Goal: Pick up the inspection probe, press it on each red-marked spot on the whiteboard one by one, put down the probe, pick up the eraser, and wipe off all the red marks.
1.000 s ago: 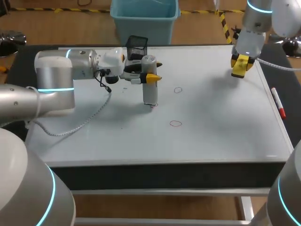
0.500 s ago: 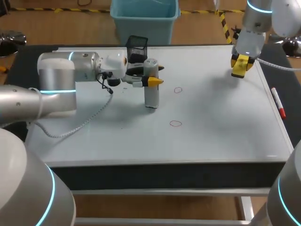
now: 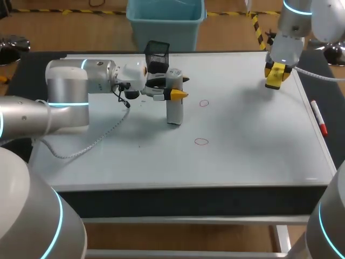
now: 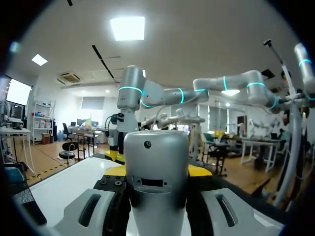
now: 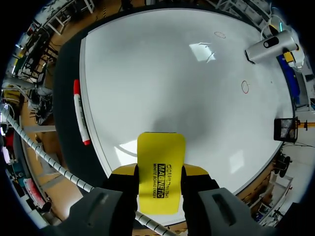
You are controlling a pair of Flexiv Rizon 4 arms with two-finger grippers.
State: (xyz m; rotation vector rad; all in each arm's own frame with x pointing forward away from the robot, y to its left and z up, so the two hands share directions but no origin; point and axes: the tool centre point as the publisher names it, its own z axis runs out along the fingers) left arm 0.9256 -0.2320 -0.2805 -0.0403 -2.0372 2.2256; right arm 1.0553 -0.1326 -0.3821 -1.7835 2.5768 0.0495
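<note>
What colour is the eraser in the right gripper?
The eraser is yellow with black print; clearest in right wrist view.

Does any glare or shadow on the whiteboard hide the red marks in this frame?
Head view: the far red mark and the near red mark lie clear of the soft shadow beside the right pincer. Right wrist view: a bright reflection on the whiteboard sits left of both marks, covering neither; the eraser throws a dim shadow ahead.

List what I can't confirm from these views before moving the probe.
Probe tip contact with the whiteboard: head view, the probe's bottom end shows, but not whether it touches; left wrist view shows only its top.
Eraser wiping face: right wrist view shows only the yellow back.
Mesh holder contents: head view, too small.
</note>
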